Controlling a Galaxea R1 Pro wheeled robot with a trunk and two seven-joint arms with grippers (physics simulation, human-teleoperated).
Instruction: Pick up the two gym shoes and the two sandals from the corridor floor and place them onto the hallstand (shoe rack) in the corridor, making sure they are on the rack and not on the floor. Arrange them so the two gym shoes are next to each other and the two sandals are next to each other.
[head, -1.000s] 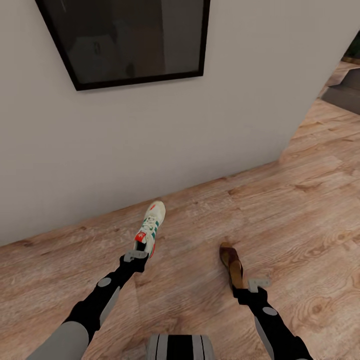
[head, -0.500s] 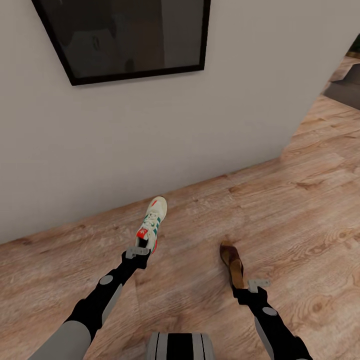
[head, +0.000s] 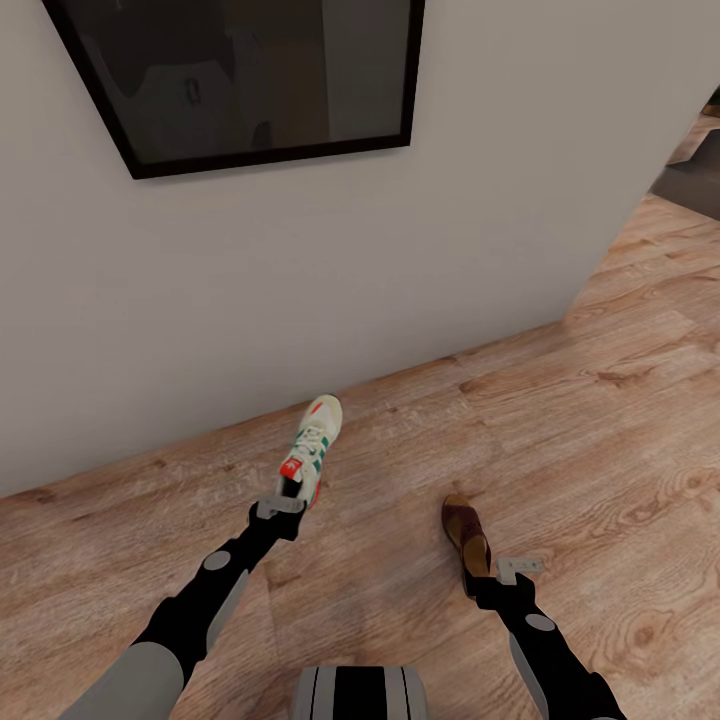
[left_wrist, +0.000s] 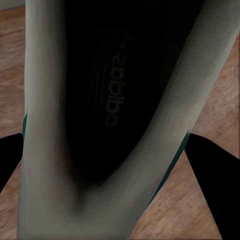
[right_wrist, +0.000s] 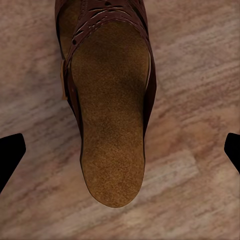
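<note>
A cream-white gym shoe (head: 312, 445) with green stripes and a red tongue tag is held at its heel end by my left gripper (head: 283, 497), toe pointing toward the wall. In the left wrist view the shoe's dark inside (left_wrist: 115, 100) sits between the fingertips (left_wrist: 12, 165), which press its sides. A brown sandal (head: 463, 530) lies footbed-up on the corridor floor (head: 600, 450). My right gripper (head: 482, 580) hovers over its heel. In the right wrist view the sandal (right_wrist: 112, 125) sits between widely spread fingertips (right_wrist: 10, 152) that do not touch it. The hallstand is out of view.
A pale wall (head: 300, 280) with a black-framed dark picture (head: 250, 90) stands close ahead. It ends at a corner (head: 565, 315) on the right, where the plank floor runs on past dark furniture (head: 690, 180). My base (head: 360, 695) shows at the bottom edge.
The whole view has shifted a little, so the camera moved. The left gripper and its gym shoe have edged up and toward the wall. The right gripper stays over the sandal.
</note>
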